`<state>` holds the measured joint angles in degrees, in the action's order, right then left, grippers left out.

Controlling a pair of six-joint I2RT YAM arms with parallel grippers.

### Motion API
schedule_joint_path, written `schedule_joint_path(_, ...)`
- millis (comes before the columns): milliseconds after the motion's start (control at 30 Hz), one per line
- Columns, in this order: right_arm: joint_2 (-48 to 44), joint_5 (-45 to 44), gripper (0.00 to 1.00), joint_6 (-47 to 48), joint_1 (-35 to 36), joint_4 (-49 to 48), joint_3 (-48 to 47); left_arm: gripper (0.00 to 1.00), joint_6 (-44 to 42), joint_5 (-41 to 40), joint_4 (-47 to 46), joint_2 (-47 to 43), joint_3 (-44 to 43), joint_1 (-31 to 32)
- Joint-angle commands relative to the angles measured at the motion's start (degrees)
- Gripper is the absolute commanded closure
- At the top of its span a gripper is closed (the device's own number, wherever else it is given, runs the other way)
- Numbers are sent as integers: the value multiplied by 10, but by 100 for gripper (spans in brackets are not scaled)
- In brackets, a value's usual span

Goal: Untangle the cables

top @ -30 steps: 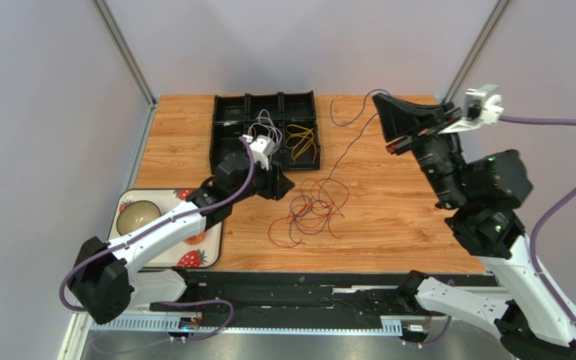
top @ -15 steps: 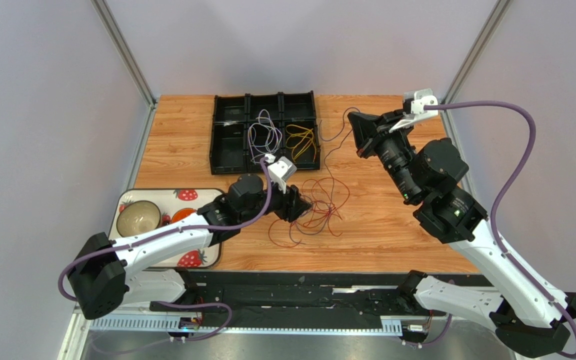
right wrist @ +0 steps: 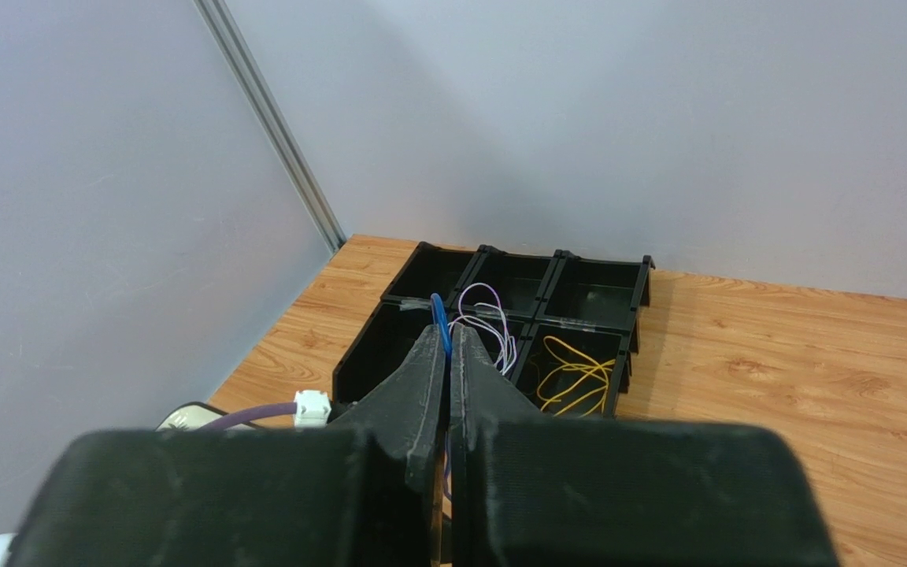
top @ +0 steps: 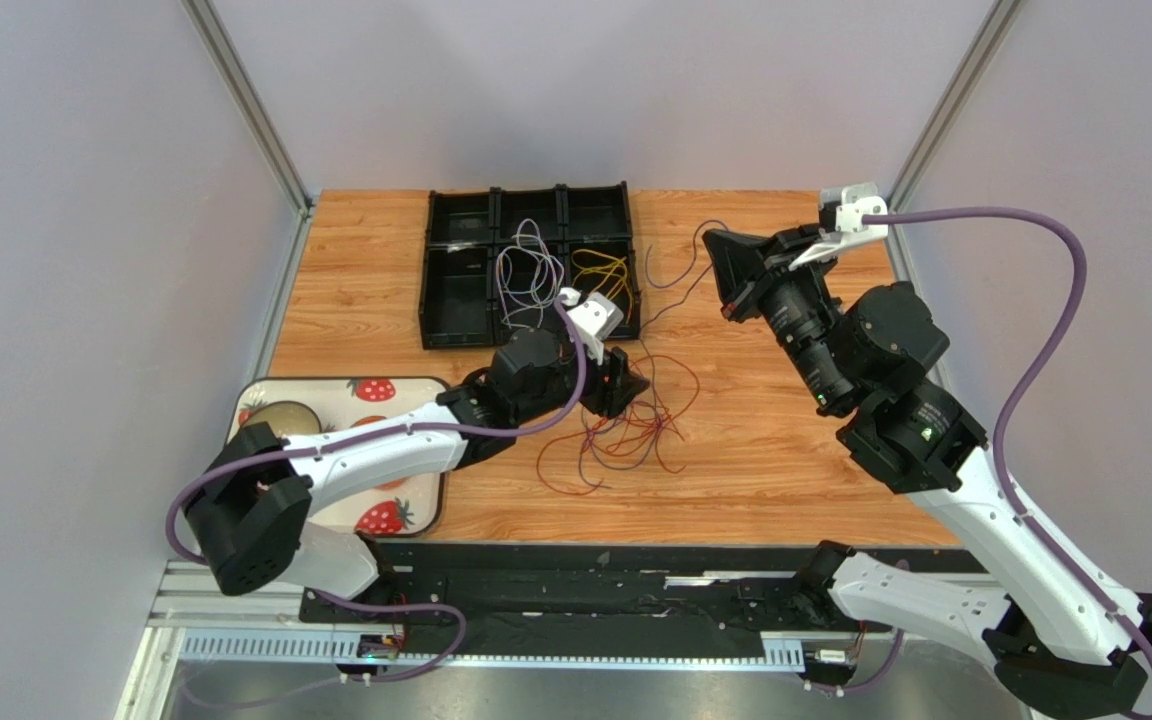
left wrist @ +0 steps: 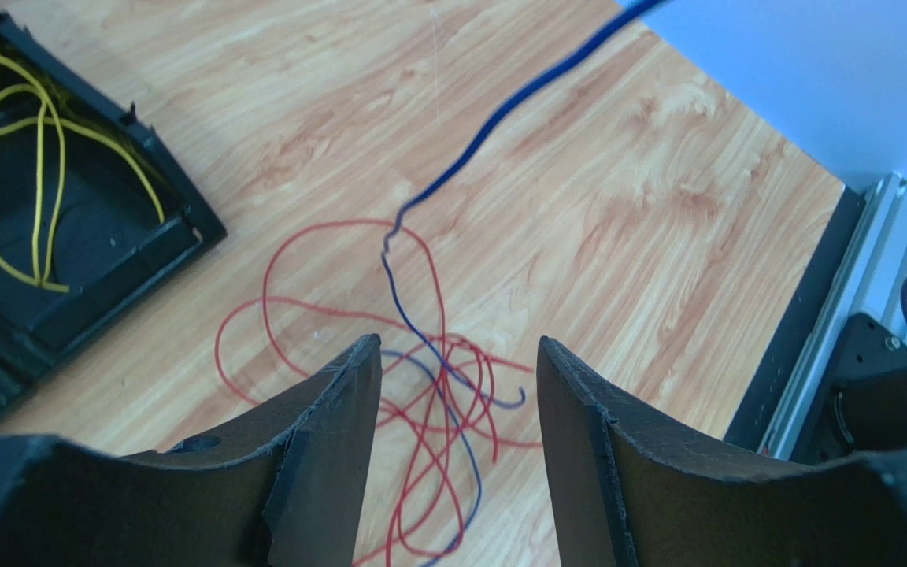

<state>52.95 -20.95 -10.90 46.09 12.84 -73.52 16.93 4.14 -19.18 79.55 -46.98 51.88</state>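
Currently, two changes apply. Compared with a second ago, the right arm has come down from its raised position, and the right gripper (top: 722,270) now sits lower and closer to the black compartment tray (top: 455,288). This gripper is pressed together on the blue cable (left wrist: 517,95), which shows at its fingertips in the right wrist view. The left gripper (top: 623,383) has moved away from the tray edge and now stands over the tangle (top: 627,431) on the desk (top: 793,450). Its jaws are spread and hold nothing.

Meaning for the task: one blue cable is partly lifted out of the tangle, but its lower end is not yet free of the red cables (left wrist: 267,302). The yellow cables (top: 602,281) and the white and lilac cables (top: 530,270) already lie in separate tray compartments.

Position relative to the left gripper: in the left wrist view, the tangle lies directly between and below the spread fingers. The blue cable leaves it toward 1 o'clock, rising off the desk. The tray corner with the yellow cables lies at 10 o'clock. Judged from this, the left gripper is still too high to pin the red loops while the blue cable is drawn clear.
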Motion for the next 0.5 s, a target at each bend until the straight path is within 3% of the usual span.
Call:
schedule_joint_path(0, -14, -1, 100, -7, 1, 2, -14, 40, -15, -4, -70, 30, -40, 3)
schedule_joint_path(233, -21, -1, 100, -6, 1, 7, -14, 45, -10, 8, -112, 81, -77, 3)
schedule_joint_path(333, -24, -3, 100, -4, 1, 10, -15, 53, -6, -22, -120, 93, -85, 3)
schedule_joint_path(400, -28, -2, 100, -5, 1, 14, -17, 73, -5, -40, -129, 97, -86, 3)
schedule_joint_path(467, -30, -1, 100, -4, 1, 17, -17, 100, -3, -49, -127, 100, -92, 3)
